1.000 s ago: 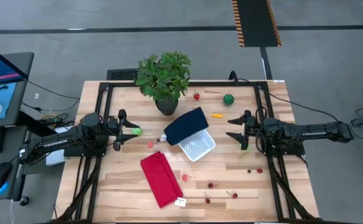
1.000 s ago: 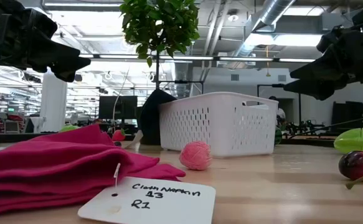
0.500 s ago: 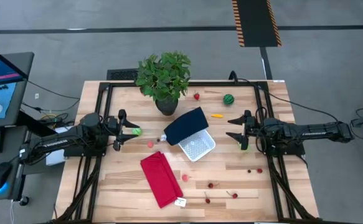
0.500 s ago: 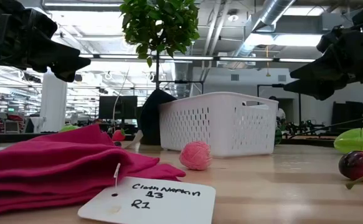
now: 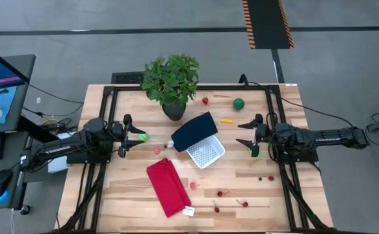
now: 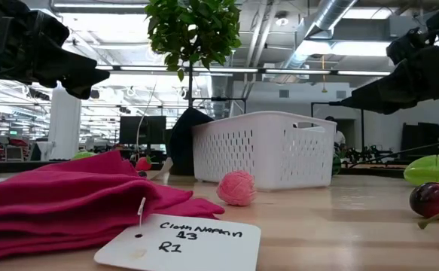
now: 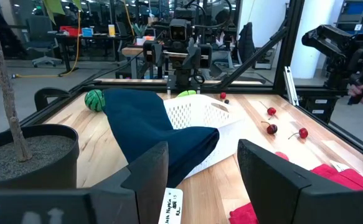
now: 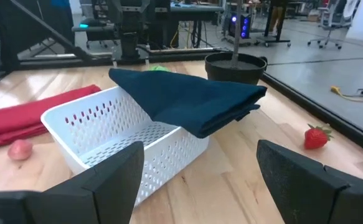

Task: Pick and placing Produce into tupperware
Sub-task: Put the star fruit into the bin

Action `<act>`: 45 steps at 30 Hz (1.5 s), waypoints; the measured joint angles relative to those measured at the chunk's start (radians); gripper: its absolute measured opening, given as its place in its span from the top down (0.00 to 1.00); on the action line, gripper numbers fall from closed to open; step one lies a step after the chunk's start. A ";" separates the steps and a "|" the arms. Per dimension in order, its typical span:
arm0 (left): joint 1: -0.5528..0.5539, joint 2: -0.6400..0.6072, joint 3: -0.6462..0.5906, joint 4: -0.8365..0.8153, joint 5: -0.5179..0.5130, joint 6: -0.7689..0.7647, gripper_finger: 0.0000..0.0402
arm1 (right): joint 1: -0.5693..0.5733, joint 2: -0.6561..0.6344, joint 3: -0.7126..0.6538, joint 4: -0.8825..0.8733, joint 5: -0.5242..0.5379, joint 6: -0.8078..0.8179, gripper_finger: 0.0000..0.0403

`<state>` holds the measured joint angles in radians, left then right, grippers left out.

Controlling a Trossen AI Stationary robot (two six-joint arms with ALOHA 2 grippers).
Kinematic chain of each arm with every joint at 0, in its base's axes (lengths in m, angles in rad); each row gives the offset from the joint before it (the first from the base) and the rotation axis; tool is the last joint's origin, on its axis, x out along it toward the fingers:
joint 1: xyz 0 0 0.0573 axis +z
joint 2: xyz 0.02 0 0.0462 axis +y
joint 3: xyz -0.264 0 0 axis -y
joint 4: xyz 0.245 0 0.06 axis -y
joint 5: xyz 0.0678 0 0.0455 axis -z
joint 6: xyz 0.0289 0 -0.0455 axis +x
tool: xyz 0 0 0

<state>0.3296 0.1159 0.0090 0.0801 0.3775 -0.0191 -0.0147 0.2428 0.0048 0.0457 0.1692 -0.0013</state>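
We see bare wood flanking the tupperware [image 5: 206, 153] at frame centre, with our left gripper [image 5: 123, 138] mid-left and right gripper [image 5: 248, 137] mid-right, both level, jaws apart, empty.

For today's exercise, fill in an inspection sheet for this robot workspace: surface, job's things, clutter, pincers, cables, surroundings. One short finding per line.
Surface: wooden table, dark frame.
Job's things: white basket mid-table, navy cloth draped over it; strawberry, striped green ball, orange piece, cherries scattered.
Clutter: red cloth with tag, potted plant.
Pincers: left pincer and right pincer open, empty, at table sides.
Cables: cables on floor at left.
Surroundings: monitor at left.
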 joint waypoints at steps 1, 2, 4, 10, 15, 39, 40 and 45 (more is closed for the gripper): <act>0.000 0.000 0.000 0.000 0.000 0.000 0.54 | 0.000 0.000 0.000 0.008 0.000 0.012 0.17; 0.000 0.000 0.000 0.000 0.000 0.000 0.54 | 0.000 0.000 0.000 0.032 0.000 0.018 0.17; 0.000 0.000 0.000 0.000 0.000 0.000 0.54 | 0.000 0.000 0.000 0.106 0.000 0.054 0.17; 0.000 0.000 0.000 0.000 0.000 0.003 0.54 | 0.000 -0.002 0.000 0.298 0.000 0.193 0.17; 0.000 0.000 0.000 0.051 -0.067 0.004 0.54 | 0.000 -0.001 0.000 0.400 0.000 0.195 0.17; -0.257 0.204 0.015 0.594 -0.468 -0.145 0.54 | 0.116 0.136 0.180 0.263 -0.064 0.264 0.17; -0.263 0.238 0.032 0.593 -0.469 -0.147 0.54 | 0.132 0.166 0.212 0.240 -0.059 0.263 0.17; -0.287 0.452 0.144 0.591 -0.477 -0.119 0.54 | 0.188 0.333 0.421 -0.044 0.105 0.265 0.17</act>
<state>0.0429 0.5675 0.1531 0.6708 -0.0997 -0.1385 0.1731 0.5757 0.4253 0.0013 0.2747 0.2633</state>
